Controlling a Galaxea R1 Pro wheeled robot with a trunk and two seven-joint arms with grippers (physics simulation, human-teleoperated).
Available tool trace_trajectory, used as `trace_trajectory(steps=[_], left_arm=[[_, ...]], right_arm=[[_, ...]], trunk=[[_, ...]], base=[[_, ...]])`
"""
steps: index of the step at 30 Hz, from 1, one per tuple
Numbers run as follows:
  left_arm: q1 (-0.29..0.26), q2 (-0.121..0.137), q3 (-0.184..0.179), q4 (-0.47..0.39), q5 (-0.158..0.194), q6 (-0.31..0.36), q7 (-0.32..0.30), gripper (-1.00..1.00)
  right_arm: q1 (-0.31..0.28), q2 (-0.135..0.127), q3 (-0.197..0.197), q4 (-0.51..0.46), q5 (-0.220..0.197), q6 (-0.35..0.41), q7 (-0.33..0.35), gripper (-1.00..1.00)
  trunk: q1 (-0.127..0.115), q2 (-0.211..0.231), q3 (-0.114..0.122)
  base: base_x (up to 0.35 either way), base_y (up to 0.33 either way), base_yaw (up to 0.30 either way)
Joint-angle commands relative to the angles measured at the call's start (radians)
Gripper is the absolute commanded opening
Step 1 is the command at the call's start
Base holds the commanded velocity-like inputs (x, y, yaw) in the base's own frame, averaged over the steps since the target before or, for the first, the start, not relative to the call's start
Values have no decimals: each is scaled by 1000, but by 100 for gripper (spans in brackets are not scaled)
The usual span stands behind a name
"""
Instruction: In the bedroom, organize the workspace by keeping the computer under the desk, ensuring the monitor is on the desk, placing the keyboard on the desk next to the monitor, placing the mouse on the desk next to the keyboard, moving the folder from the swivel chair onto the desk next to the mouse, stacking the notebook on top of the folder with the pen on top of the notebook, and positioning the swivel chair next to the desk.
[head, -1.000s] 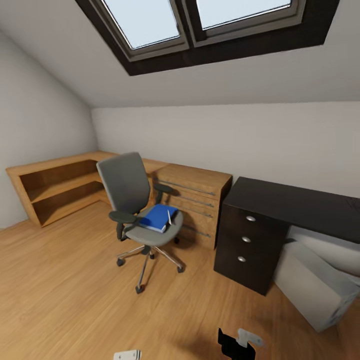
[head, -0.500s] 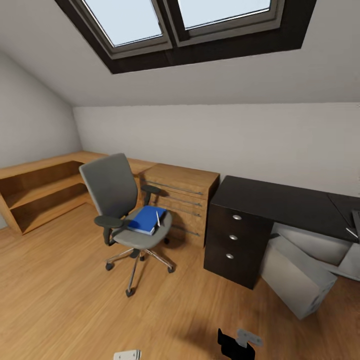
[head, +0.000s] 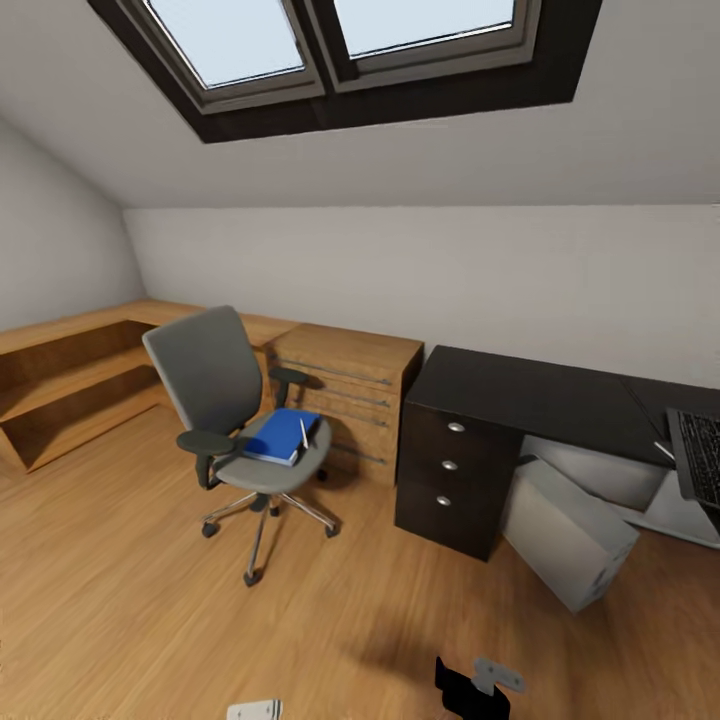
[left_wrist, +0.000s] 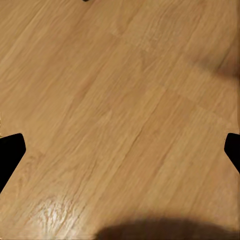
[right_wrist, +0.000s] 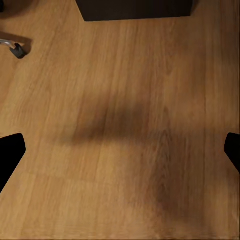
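Observation:
The grey swivel chair (head: 215, 385) stands on the wooden floor left of centre, apart from the desk. The blue folder (head: 277, 438) lies on its seat. A thin pale sliver (head: 304, 433) stands on the folder; I cannot tell whether it is the pen or the notebook. The black-topped desk (head: 545, 395) runs along the back wall, at the right. The light grey computer (head: 565, 532) leans tilted below it. The keyboard (head: 700, 452) shows at the right edge. My left gripper (left_wrist: 120, 152) and right gripper (right_wrist: 120, 155) hang open over bare floor.
A dark cabinet with round knobs (head: 448, 478) stands under the desk's left end. A wooden drawer chest (head: 345, 395) sits behind the chair, and low wooden shelves (head: 70, 380) run along the left wall. A chair caster (right_wrist: 17, 50) appears in the right wrist view.
The head camera has swung right, so the whole scene has slid left and the keyboard has come into view. The chair, folder and grippers have not moved.

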Motion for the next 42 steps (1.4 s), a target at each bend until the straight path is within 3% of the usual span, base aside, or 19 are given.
trace_trajectory(steps=[1,17,42], left_arm=[[0,1,-8,-1,10,-2,8,100],[-1,1,-8,1,10,-39,8,100],[0,1,-8,7,10,-45,8,100]], right_arm=[[-1,0,-8,1,3,-4,-1,100],[-1,0,-8,1,3,-3,-1,100],[-1,-1,-9,1,3,-5,-1,100]], trunk=[[-5,7,1],[-66,119,26],[-162,294,67]], base=[[-292,0,-90],[-328,0,-87],[-339,0,-84]])
